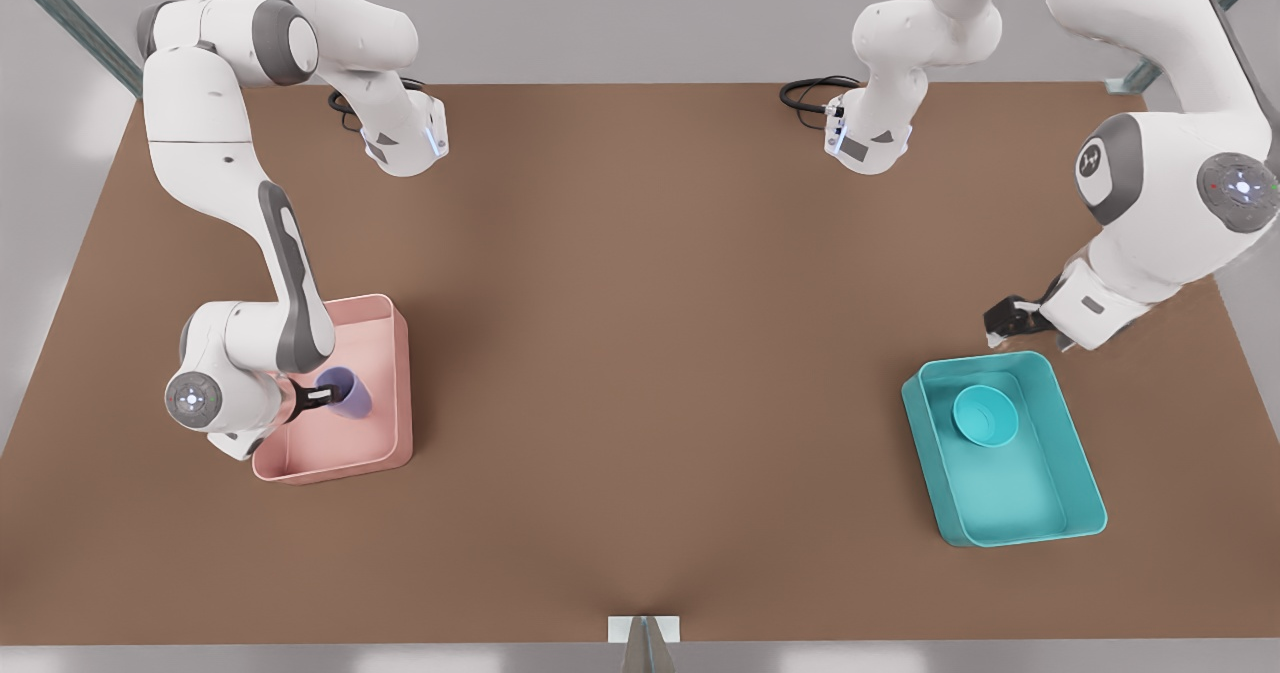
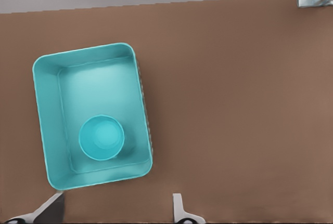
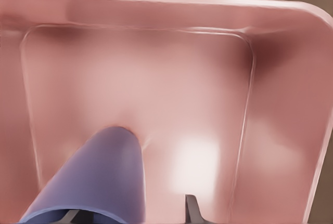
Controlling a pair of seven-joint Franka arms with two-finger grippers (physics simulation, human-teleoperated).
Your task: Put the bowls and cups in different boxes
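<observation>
The lavender cup lies tilted inside the pink box at the front view's left, its mouth facing my right gripper. In the right wrist view the cup has one wall between the spread fingers, and the outer finger stands clear of it; the right gripper is open. The teal bowl sits upright in the teal box at the front view's right. My left gripper hovers open above the table just beyond that box's far wall, holding nothing. The left wrist view shows bowl, box and left gripper.
Brown table lies bare between the two boxes. Both arm bases stand at the far edge, with black cables beside them. A small white bracket sits at the near edge.
</observation>
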